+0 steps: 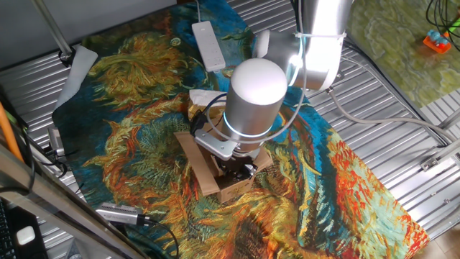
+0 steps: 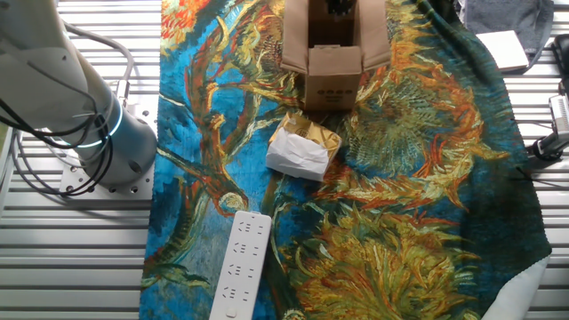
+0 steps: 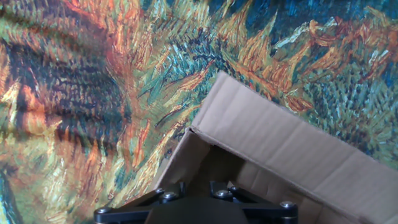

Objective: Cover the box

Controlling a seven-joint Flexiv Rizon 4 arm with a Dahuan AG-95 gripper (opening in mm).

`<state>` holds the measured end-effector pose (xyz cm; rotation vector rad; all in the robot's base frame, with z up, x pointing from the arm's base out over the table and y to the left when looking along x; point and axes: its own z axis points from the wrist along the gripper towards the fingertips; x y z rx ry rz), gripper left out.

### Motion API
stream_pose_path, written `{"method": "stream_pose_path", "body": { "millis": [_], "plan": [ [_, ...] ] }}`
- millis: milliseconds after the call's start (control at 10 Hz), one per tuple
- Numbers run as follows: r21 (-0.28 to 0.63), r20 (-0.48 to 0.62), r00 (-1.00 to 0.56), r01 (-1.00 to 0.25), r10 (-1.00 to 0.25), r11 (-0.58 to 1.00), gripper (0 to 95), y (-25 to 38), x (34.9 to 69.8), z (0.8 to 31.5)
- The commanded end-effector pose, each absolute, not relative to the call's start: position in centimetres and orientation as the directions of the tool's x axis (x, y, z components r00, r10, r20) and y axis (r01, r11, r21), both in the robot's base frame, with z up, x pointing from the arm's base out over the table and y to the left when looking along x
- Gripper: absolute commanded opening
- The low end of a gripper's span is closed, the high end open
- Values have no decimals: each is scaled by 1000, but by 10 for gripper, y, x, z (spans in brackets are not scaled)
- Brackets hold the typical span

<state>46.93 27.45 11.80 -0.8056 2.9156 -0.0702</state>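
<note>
While the gripper sits low over the open cardboard box, finger state unreadable, push the flap ahead of it inward, keeping contact near its hinge.

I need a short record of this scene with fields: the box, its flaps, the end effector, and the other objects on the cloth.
box: small brown corrugated cardboard box, on the sunflower-pattern cloth
flaps: open, not yet covered
end effector: above the open box; fingers hidden, state unclear
near the box: crumpled white-and-tan paper packet
farther away: white power strip
</note>
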Motion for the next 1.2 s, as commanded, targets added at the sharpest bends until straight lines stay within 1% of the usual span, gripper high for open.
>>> {"method": "stream_pose_path", "body": {
  "millis": [100,200,300,500,600,900,1200],
  "plan": [
    [-73,-95,-848,-517,-522,853,190,270,466,123],
    [-75,-94,-842,-526,-531,847,190,265,462,129],
    [-78,-92,-839,-531,-536,844,0,261,460,131],
    [-82,-90,-829,-546,-551,834,0,245,459,136],
    [-83,-96,-819,-560,-566,824,0,238,463,132],
    [-81,-118,-823,-550,-556,831,0,236,473,113],
    [-83,-103,-813,-567,-573,820,0,231,486,114]
  ]
}}
